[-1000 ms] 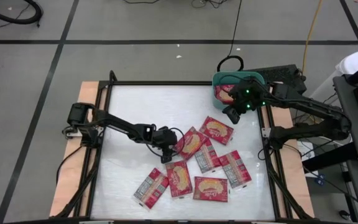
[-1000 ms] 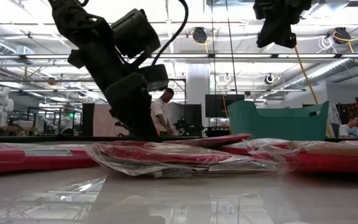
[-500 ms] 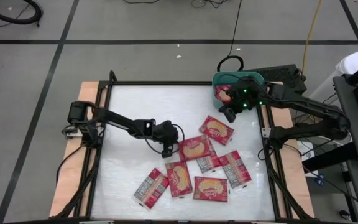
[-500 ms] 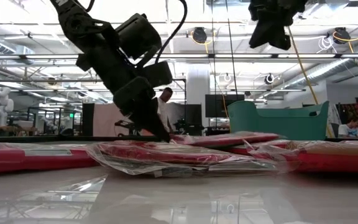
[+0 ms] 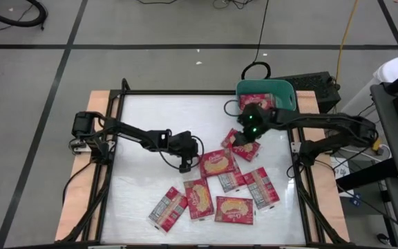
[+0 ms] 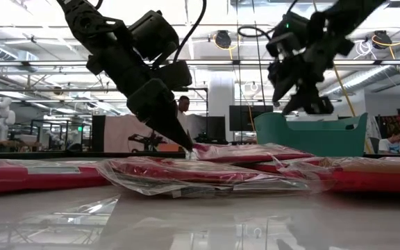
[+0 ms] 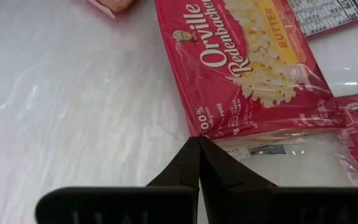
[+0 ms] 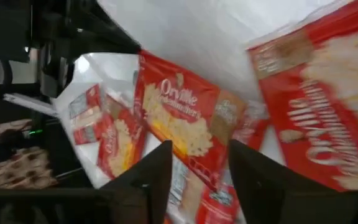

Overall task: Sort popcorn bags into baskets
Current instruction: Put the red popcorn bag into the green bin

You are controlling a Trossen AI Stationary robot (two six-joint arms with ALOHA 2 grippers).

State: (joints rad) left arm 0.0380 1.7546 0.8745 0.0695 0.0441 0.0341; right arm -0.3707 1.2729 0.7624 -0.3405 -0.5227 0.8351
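Several red popcorn bags [image 5: 234, 209] lie flat on the white table, right of its middle. My left gripper [image 5: 185, 164] is shut at the left corner of one bag [image 5: 217, 164], picture side up. The teal basket [image 5: 282, 88] stands at the far right corner with a bag [image 5: 260, 102] inside. My right gripper [image 5: 247, 133] hangs open just in front of the basket, above another bag [image 5: 239, 145]; in its wrist view its fingers [image 8: 197, 168] stand apart with nothing between them. My left gripper pinches the bag's far-left corner [image 7: 194, 132], at the edge of its clear wrapper, between its two fingertips. The fingers slant down from the table's left. In the low view that end [image 6: 198, 149] sits slightly raised at the fingertips, the rest lying on other bags.
Bags overlap one another near the held one; three [image 5: 168, 207] [image 5: 261, 187] lie printed back up. The table's far left part [image 5: 144, 124] is bare white. A black frame [image 5: 297, 149] runs along the table's sides. People stand in the room far behind [image 6: 180, 121].
My left gripper has taken hold of the bag's corner, and the bag has turned from slanting to nearly square with the table. My right gripper has come away from above the basket, down and toward the table's middle, over the bags.
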